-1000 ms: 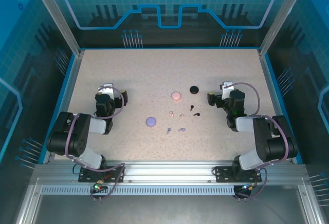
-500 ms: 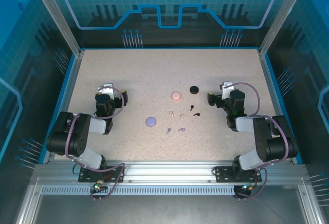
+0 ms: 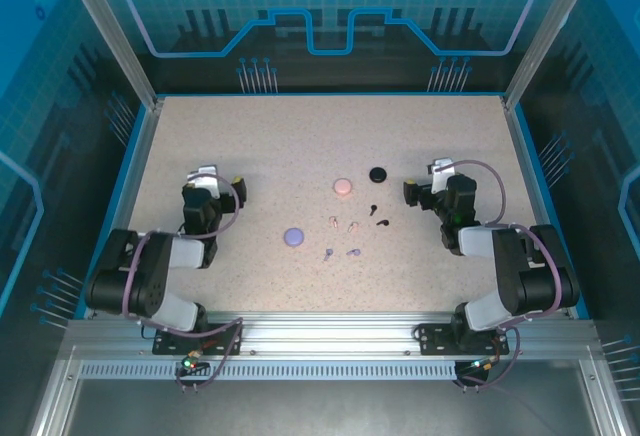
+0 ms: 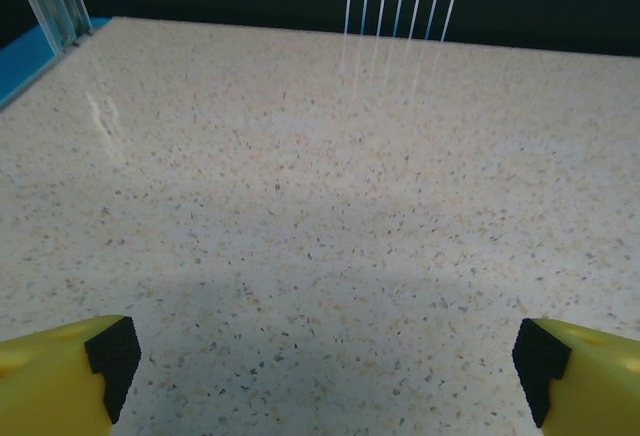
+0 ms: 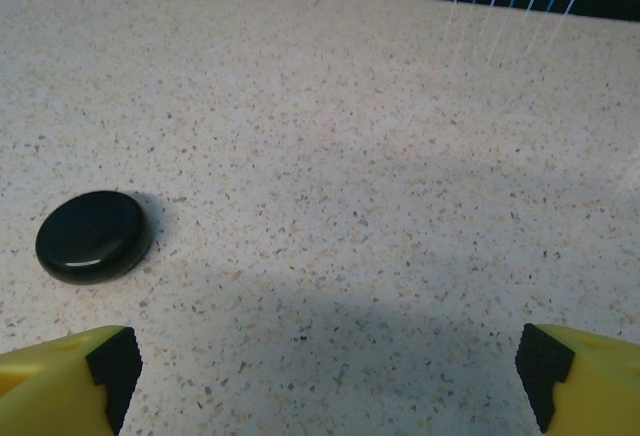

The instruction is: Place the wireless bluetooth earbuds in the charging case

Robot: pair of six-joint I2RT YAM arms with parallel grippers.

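Three round charging cases lie shut near the table's middle: pink (image 3: 342, 186), black (image 3: 377, 173) and lilac (image 3: 293, 237). Between them lie the tiny earbuds: two pink (image 3: 332, 221) (image 3: 352, 225), two black (image 3: 372, 208) (image 3: 383, 222), two lilac (image 3: 328, 253) (image 3: 353, 252). My left gripper (image 3: 215, 180) hovers open at the left, well away from them; its yellow fingers (image 4: 70, 371) frame bare tabletop. My right gripper (image 3: 428, 184) stands open to the right of the black case (image 5: 93, 236), nothing between its fingers (image 5: 575, 376).
The speckled table (image 3: 300, 136) has a blue raised rim (image 3: 138, 156) and dark, blue-patterned panels with metal posts (image 3: 110, 36) at the sides and back. Thin white and blue lines are printed on the wall beyond the far edge.
The left arm has shifted slightly left and toward the near edge. The right arm, the cases and the earbuds have not moved.
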